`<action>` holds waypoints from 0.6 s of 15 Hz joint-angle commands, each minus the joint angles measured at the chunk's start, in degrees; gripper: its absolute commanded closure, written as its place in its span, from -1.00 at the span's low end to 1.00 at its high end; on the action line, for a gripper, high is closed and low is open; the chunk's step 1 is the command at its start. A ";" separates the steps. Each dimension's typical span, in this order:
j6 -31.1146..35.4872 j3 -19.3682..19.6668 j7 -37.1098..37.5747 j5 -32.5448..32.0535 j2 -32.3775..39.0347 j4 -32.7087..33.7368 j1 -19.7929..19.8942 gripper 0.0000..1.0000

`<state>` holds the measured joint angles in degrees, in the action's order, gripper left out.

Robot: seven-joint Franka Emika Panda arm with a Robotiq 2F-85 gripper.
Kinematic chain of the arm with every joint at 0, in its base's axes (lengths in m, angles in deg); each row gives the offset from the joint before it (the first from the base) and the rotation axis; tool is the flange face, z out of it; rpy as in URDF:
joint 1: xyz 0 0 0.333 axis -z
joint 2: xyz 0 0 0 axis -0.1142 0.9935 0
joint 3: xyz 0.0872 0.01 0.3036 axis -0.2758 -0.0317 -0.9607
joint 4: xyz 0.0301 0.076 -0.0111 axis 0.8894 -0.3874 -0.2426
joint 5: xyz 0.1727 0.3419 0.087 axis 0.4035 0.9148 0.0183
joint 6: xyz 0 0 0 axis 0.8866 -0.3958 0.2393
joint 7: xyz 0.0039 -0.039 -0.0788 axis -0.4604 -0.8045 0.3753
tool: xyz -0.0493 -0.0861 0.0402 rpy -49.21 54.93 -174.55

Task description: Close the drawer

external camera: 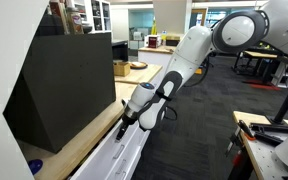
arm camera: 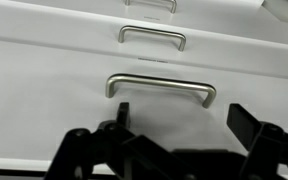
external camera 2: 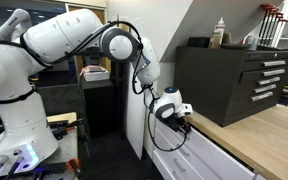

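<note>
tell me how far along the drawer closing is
Done: the hand is at the white drawer fronts under the wooden counter. In hand: in the wrist view its fingers are spread, facing the nearest handle without gripping it. Left: the push itself; whether that drawer stands out from the ones above is hard to tell here.

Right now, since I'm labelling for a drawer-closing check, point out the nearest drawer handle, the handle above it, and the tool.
Nearest drawer handle [arm camera: 161, 84]: wrist view, middle of its steel bar.
Handle above it [arm camera: 152, 32]: wrist view, middle of its bar.
Tool [arm camera: 178, 110]: wrist view, midway between its open fingertips.
</note>
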<state>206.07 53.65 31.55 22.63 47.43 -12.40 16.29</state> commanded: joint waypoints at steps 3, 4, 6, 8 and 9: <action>-1.45 -3.15 0.19 -1.23 -7.72 -8.65 1.50 -1.00; -1.86 -3.15 0.54 -1.00 -9.21 -10.34 1.35 -1.00; -4.03 -4.63 0.81 -0.46 -13.03 -15.09 2.33 -1.00; -8.42 -4.60 1.70 0.81 -16.89 -19.25 2.07 -1.00; -10.81 -4.38 2.06 1.53 -18.77 -21.11 1.84 -1.00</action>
<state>201.23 49.76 31.85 22.71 37.30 -24.01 17.27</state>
